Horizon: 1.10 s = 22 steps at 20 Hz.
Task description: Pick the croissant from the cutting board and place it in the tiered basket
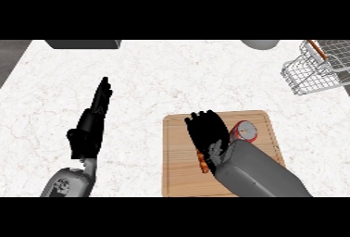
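The right hand (pixel 207 131) is over the wooden cutting board (pixel 179 178), palm down, fingers bent downward. The croissant (pixel 203 162) is mostly hidden under it: only a thin orange-brown edge shows at the hand's left side, near the wrist, on the board. A red and white round thing (pixel 246 131) sits just beside the hand's right edge. The wire tiered basket (pixel 315 69) stands well apart at the counter's far right. The left hand (pixel 92 122) rests open at the left, fingers straight.
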Each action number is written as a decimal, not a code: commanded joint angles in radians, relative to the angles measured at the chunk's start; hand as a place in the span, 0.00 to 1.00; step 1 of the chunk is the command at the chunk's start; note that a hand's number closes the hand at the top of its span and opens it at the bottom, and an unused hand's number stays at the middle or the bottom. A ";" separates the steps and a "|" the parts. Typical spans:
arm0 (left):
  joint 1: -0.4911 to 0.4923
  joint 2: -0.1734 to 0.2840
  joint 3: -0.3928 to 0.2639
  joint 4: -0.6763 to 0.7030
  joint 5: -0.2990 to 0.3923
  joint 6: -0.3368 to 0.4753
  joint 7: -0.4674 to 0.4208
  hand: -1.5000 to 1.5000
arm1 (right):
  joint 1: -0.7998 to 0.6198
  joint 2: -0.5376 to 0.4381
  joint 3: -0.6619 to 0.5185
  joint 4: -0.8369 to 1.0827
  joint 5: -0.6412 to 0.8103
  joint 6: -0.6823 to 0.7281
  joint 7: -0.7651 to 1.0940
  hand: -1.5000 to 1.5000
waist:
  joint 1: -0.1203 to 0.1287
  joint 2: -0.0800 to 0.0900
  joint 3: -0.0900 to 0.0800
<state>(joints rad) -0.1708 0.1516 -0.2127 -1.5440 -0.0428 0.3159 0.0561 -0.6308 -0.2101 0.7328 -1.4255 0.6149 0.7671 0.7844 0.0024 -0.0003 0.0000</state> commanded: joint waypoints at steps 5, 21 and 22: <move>0.054 -0.002 0.039 -0.038 0.005 -0.061 -0.028 0.50 | 0.042 0.078 -0.036 0.120 0.156 -0.048 -0.101 0.00 | 0.004 0.001 0.000; 0.017 -0.045 0.090 -0.022 -0.030 -0.107 -0.010 0.50 | 0.197 0.106 -0.106 0.128 0.360 -0.179 -0.247 1.00 | 0.001 0.000 0.000; 0.055 -0.050 0.093 -0.026 -0.032 -0.091 -0.029 0.50 | 0.160 0.075 -0.114 0.138 0.373 -0.197 -0.297 1.00 | 0.003 0.001 0.000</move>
<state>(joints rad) -0.1452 0.0958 -0.1469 -1.5574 -0.0947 0.2428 0.0482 -0.4688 -0.1112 0.6290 -1.3239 0.9341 0.6462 0.5633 0.0029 -0.0006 0.0000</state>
